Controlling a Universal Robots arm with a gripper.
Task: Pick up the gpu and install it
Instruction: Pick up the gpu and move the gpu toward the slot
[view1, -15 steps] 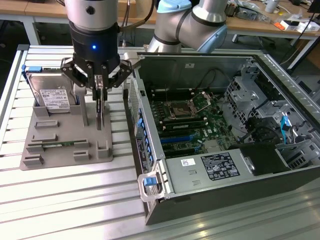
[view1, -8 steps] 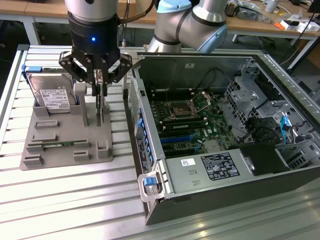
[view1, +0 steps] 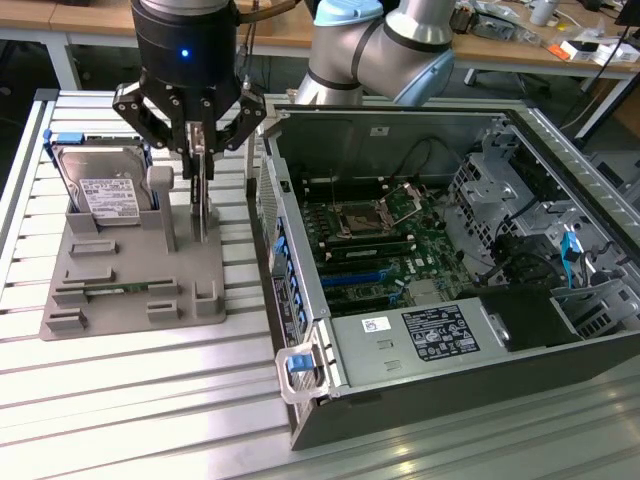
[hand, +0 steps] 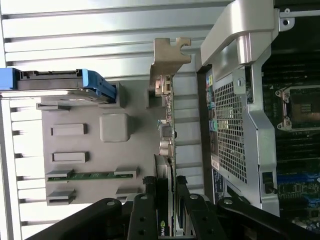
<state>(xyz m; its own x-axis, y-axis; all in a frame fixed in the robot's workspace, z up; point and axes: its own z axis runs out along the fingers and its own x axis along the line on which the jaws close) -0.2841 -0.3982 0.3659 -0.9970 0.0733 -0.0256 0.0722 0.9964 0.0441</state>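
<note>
The gpu (view1: 204, 208) stands upright on edge over the grey holder (view1: 130, 265), seen edge-on as a thin card. My gripper (view1: 201, 160) is straight above it, its black fingers pressed against both faces of the card's upper part. In the wrist view the gpu (hand: 167, 135) runs away from me, its silver bracket (hand: 166, 55) at the far end, and my gripper (hand: 165, 184) is shut on the near end. Whether the card's lower edge still rests in the holder (hand: 100, 105) I cannot tell.
A silver hard drive (view1: 105, 190) with a white label stands in the same holder, and a narrow green memory stick (view1: 125, 289) lies in it. The open computer case (view1: 300, 250) with its motherboard (view1: 390, 235) sits at the exterior view's right, close beside the holder.
</note>
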